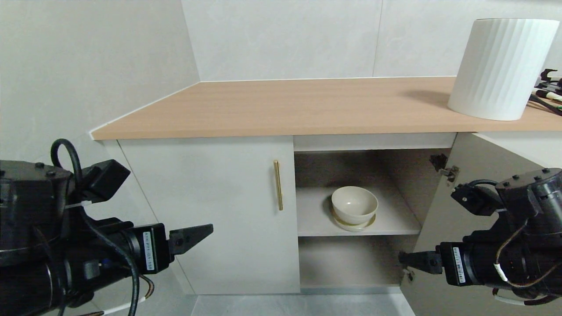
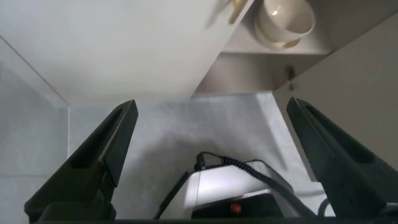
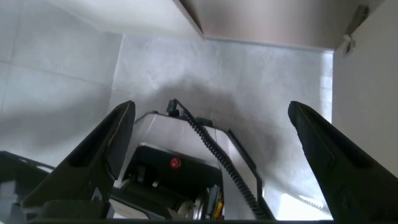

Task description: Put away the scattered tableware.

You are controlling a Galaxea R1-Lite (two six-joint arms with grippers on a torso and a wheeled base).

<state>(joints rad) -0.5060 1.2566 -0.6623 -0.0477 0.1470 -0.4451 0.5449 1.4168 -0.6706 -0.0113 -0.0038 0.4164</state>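
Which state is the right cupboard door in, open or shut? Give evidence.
Open: the door stands swung outward, hinge exposed, showing the bowl on its plate inside.

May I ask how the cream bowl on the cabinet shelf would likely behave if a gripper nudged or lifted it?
The bowl looks like glazed ceramic, so it is probably rigid, slippery and breakable. It sits on a saucer, so a nudge may slide or tip it.

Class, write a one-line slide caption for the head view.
Bowl on a plate on the cupboard shelf, left gripper and right gripper flanking.
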